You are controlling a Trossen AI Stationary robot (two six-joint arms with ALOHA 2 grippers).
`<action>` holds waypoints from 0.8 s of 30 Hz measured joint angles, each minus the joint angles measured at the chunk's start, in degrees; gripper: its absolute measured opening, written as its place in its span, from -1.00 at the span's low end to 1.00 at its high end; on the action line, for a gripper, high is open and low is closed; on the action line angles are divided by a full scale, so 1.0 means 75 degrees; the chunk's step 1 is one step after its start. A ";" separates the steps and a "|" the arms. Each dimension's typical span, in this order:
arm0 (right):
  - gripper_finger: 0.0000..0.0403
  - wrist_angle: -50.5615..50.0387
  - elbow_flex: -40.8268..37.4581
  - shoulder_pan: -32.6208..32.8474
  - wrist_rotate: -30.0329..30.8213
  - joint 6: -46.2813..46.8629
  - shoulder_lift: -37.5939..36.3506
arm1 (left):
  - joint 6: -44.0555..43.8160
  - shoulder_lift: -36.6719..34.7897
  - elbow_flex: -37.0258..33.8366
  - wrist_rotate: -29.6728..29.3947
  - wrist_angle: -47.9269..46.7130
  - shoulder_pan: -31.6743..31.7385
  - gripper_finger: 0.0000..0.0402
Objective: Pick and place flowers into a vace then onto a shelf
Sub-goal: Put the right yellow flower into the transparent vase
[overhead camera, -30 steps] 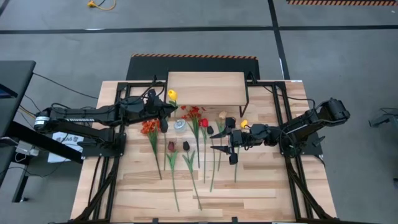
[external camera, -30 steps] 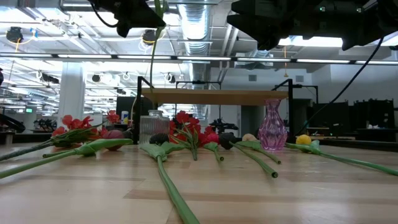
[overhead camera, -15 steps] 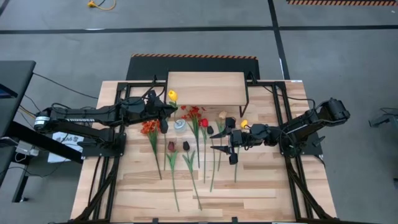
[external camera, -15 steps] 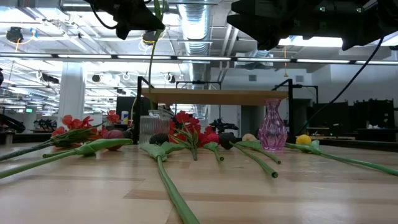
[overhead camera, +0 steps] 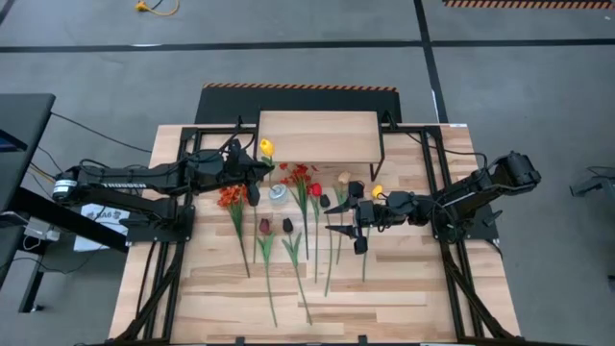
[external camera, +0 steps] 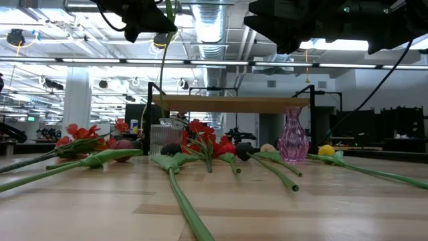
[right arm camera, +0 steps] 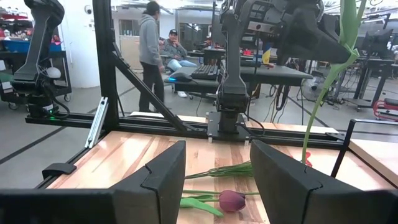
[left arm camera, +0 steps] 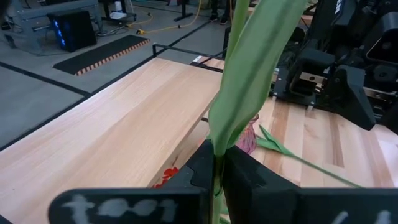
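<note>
High view: flower (overhead camera: 266,147) in left gripper (overhead camera: 256,170)

An overhead camera looks straight down on the slatted table (overhead camera: 221,298); a low one peers level across it. Wrist cameras look close past dark fingers. All share the shelf (overhead camera: 317,136).
</note>
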 joint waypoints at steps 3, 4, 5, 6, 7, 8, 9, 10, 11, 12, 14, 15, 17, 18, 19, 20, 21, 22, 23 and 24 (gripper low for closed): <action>-0.14 0.0000 0.0000 0.0001 0.0000 0.0000 0.0000 | 0.0005 0.0000 0.0000 0.0004 0.0003 0.0003 -0.98; -0.14 0.0000 0.0000 0.0001 0.0000 0.0000 0.0000 | 0.0005 0.0000 0.0000 0.0004 0.0003 0.0003 -0.98; -0.14 0.0000 0.0000 0.0000 0.0000 0.0000 0.0000 | 0.0006 0.0000 0.0000 0.0004 -0.0001 0.0003 -0.98; -0.14 0.0000 0.0000 -0.0001 0.0000 0.0000 0.0000 | 0.0011 0.0000 0.0000 0.0004 -0.0013 0.0003 -0.98; -0.14 0.0000 0.0000 -0.0002 0.0000 0.0000 0.0000 | 0.0025 0.0000 0.0000 -0.0002 -0.0033 0.0003 -0.98; -0.14 -0.0002 0.0000 0.0000 0.0000 0.0000 0.0000 | 0.0024 0.0000 0.0000 -0.0010 -0.0072 0.0005 -0.98; -0.14 0.0000 0.0000 0.0000 0.0000 0.0000 0.0000 | 0.0030 0.0000 0.0000 -0.0016 -0.0148 0.0008 -0.98; -0.14 0.0000 0.0000 0.0000 0.0000 0.0000 0.0000 | 0.0077 0.0000 0.0000 -0.0023 -0.0236 0.0009 -0.98; -0.14 0.0000 0.0000 0.0001 0.0000 0.0000 0.0000 | 0.0188 0.0001 -0.0001 -0.0029 -0.0303 0.0009 -0.98; -0.14 0.0000 0.0000 -0.0002 0.0000 0.0000 0.0000 | 0.0300 0.0003 -0.0003 -0.0028 -0.0328 0.0009 -0.98; -0.14 -0.0003 0.0000 -0.0002 0.0000 0.0000 0.0000 | 0.0331 0.0003 -0.0003 -0.0031 -0.0382 0.0009 -0.98; -0.14 -0.0003 0.0000 0.0000 0.0000 0.0000 0.0000 | 0.0254 0.0003 -0.0003 -0.0034 -0.0446 0.0009 -0.98; -0.14 -0.0003 0.0000 0.0001 0.0000 0.0000 0.0000 | 0.0240 0.0003 -0.0003 -0.0002 -0.0502 0.0009 -0.98; -0.14 -0.0003 0.0000 0.0001 0.0000 0.0000 0.0000 | 0.0298 0.0003 -0.0003 0.0055 -0.0492 0.0009 -0.98; -0.14 -0.0003 0.0000 0.0001 0.0000 0.0000 0.0000 | 0.0340 0.0003 -0.0003 0.0121 -0.0480 0.0008 -0.98; -0.14 -0.0003 0.0000 0.0001 0.0000 0.0000 0.0000 | 0.0346 0.0003 -0.0003 0.0158 -0.0469 0.0006 -0.98; -0.14 -0.0003 0.0000 0.0001 0.0000 0.0000 0.0000 | 0.0346 0.0003 -0.0003 0.0170 -0.0469 0.0006 -0.98; -0.14 -0.0003 0.0000 0.0000 0.0000 0.0000 0.0000 | 0.0350 0.0003 -0.0003 0.0173 -0.0465 0.0006 -0.98; -0.14 -0.0003 0.0000 0.0000 0.0000 0.0000 0.0000 | 0.0357 0.0003 -0.0003 0.0176 -0.0463 0.0006 -0.98; -0.14 -0.0004 0.0000 0.0000 0.0000 0.0000 0.0000 | 0.0370 0.0003 -0.0003 0.0179 -0.0463 0.0006 -0.97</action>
